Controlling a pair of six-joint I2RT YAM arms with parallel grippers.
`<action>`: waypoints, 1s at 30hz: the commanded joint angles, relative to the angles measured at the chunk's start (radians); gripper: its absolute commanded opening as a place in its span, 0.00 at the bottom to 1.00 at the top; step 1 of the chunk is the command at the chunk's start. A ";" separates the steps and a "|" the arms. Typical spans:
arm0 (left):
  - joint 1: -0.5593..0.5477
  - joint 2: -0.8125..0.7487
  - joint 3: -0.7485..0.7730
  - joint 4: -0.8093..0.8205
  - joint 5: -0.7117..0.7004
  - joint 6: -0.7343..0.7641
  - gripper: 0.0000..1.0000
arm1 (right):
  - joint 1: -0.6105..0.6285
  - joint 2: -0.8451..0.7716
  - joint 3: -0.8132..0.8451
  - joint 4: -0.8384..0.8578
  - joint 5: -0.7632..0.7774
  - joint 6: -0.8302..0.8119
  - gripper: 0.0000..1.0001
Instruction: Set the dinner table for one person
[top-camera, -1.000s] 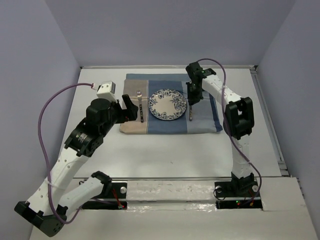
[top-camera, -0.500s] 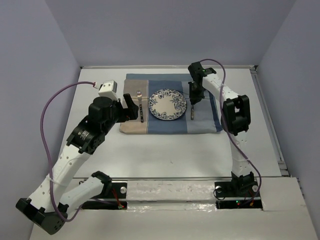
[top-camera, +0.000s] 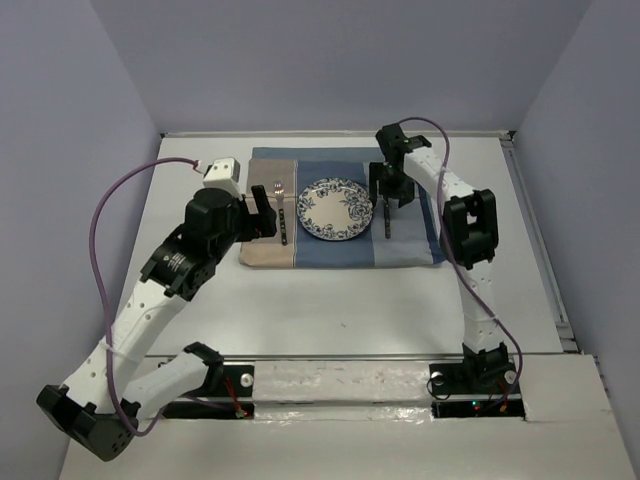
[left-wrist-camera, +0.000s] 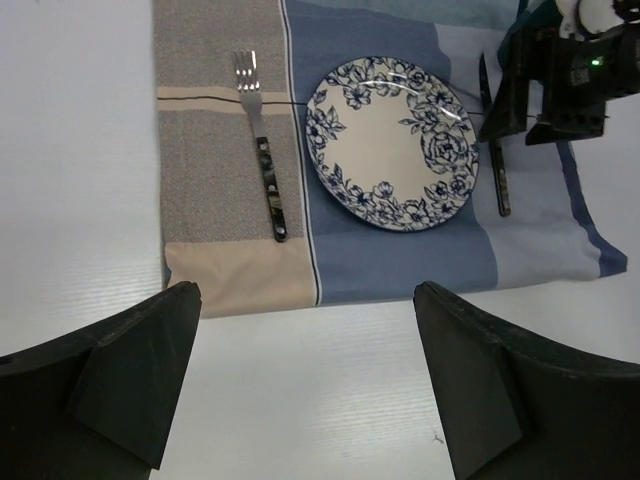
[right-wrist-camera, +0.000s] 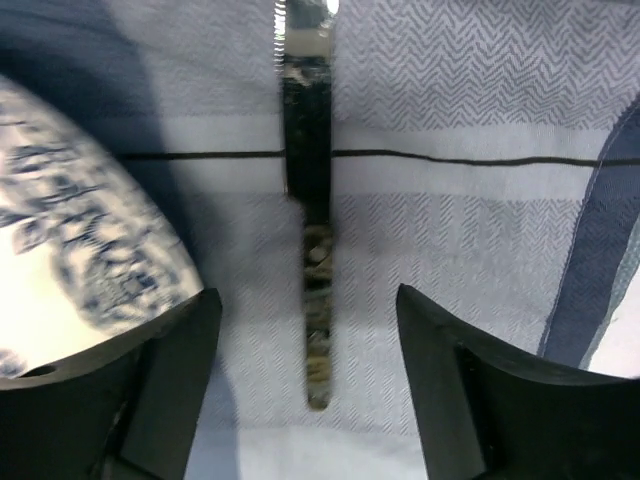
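On the white dinner table (top-camera: 300, 310) lies a blue-and-tan mat (top-camera: 410, 250) with a blue-patterned plate (top-camera: 335, 208) at its middle. A fork (top-camera: 282, 215) lies left of the plate and a knife (top-camera: 383, 222) lies right of it. My right gripper (top-camera: 386, 196) hovers open over the knife (right-wrist-camera: 315, 250), a finger on each side and neither touching it; the plate's rim (right-wrist-camera: 70, 250) is at the left. My left gripper (top-camera: 262, 214) is open and empty above the mat's near left edge. From it I see the fork (left-wrist-camera: 262, 150), plate (left-wrist-camera: 392, 140) and knife (left-wrist-camera: 497, 170).
A metal rail (top-camera: 540, 250) runs along the table's right edge. Grey walls close in the back and both sides. A purple cable (top-camera: 100, 230) loops off the left arm. Bare white tabletop (left-wrist-camera: 80, 150) lies left of and in front of the mat.
The right gripper has opened and let go of the knife, which now lies on the mat right of the plate. The left arm has shifted slightly toward the mat.
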 joint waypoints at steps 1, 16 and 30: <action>0.009 0.032 0.113 0.033 -0.142 0.107 0.99 | 0.001 -0.243 -0.044 0.061 -0.103 0.006 0.80; 0.009 0.155 0.570 0.113 -0.306 0.210 0.99 | 0.087 -1.241 -0.659 0.662 -0.170 0.066 0.99; 0.009 0.137 0.543 0.197 -0.397 0.267 0.99 | 0.087 -1.485 -0.721 0.724 0.117 -0.014 1.00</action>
